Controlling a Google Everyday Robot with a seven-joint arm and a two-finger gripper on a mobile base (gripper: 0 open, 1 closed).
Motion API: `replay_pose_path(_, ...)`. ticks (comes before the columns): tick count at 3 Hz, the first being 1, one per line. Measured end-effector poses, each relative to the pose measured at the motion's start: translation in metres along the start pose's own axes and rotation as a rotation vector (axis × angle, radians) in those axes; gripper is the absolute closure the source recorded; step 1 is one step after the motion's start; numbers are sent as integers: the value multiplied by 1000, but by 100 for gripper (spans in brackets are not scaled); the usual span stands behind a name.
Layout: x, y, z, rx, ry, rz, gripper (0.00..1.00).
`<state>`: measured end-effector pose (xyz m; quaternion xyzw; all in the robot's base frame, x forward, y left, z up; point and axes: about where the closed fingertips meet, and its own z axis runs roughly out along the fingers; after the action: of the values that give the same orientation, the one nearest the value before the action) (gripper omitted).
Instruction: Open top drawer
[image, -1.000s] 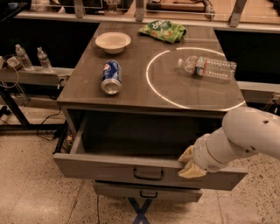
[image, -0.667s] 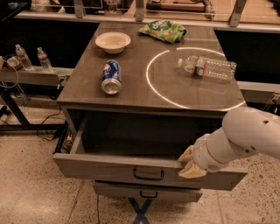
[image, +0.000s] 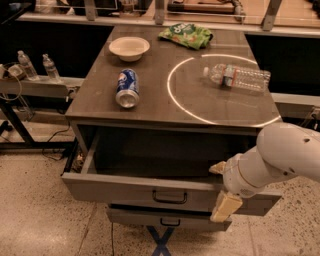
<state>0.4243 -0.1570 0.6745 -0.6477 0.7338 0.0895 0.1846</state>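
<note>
A robot's gripper (image: 222, 187) reaches in from the lower right of the frame to the top drawer (image: 115, 189), which stands pulled well out from under the tabletop (image: 100, 102) in the lower centre. One tan finger hooks behind the drawer's front panel and the other hangs down its outer face, so the open fingers (image: 226, 206) straddle the panel's right end rather than the small dark handle (image: 170, 196) at its centre. A hold there would let the arm drag the whole box outward by its edge. The drawer's deep grey box shows only bare, shadowed walls and floor; nothing can be seen lying in it, and the task looks all but done. Below it, a narrower drawer (image: 150, 218) sits nearly closed. On the tabletop above, a white bowl (image: 129, 48) at upper centre appears empty, a blue soda can (image: 127, 88) lies on its side, a green chip bag (image: 186, 35) rests at the far edge, and a clear water bottle (image: 237, 77) lies inside a white ring (image: 170, 95) marked on the surface.
</note>
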Motion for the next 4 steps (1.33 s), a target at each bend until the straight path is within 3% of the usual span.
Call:
replay_pose_path(1,7,27,-6,-53,33,15,0)
replay_pose_path(2,30,112,-31,-219,144,65,0)
replay_pose_path(3,32,122,-36,-240,157,71,0)
replay_pose_path(4,40,159,-47,-314,201,92,0)
